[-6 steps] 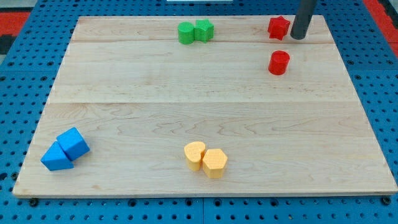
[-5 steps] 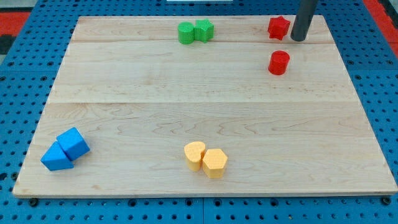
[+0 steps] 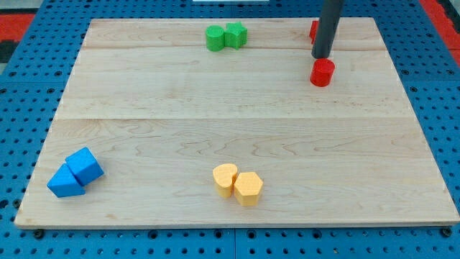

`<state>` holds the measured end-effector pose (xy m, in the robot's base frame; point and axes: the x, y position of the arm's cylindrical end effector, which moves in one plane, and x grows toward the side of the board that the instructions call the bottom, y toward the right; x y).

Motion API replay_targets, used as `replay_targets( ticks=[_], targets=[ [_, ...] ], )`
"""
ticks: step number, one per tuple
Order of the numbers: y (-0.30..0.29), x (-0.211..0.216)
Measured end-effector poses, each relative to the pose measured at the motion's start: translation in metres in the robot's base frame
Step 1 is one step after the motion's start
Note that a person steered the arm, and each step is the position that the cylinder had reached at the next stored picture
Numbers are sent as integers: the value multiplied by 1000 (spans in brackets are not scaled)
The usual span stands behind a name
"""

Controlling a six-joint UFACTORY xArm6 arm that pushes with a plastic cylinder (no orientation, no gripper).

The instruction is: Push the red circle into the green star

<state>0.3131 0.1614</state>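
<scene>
The red circle (image 3: pixel 323 73) is a short red cylinder at the view's upper right of the wooden board (image 3: pixel 230 122). The green star (image 3: pixel 235 34) sits near the top edge, touching a green cylinder-like block (image 3: pixel 215 38) on its left. My tip (image 3: pixel 322 56) is just above the red circle, close to its top edge; I cannot tell if it touches. The rod hides most of the red star (image 3: pixel 313 30), of which only a sliver shows at its left.
Two blue blocks (image 3: pixel 75 173) lie together at the lower left. Two yellow blocks (image 3: pixel 238 184) lie together at the bottom middle. A blue pegboard (image 3: pixel 438 108) surrounds the board.
My tip has moved to the view's left and down, from right of the red star to just above the red circle. The rod now covers the red star. No block has moved.
</scene>
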Motion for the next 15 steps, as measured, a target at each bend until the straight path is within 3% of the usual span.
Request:
replay_targets(
  ticks=[3,4,5,6,7,8,9,10,11,13,14,15],
  targets=[
    [43,99],
    [-7,52],
    [-71,34],
    [-17,103],
    [-37,121],
    [-66,64],
    [-114,61],
    [-124,87],
    [-166,63],
    [-131,41],
    [-155,-22],
    [-152,-34]
  ],
)
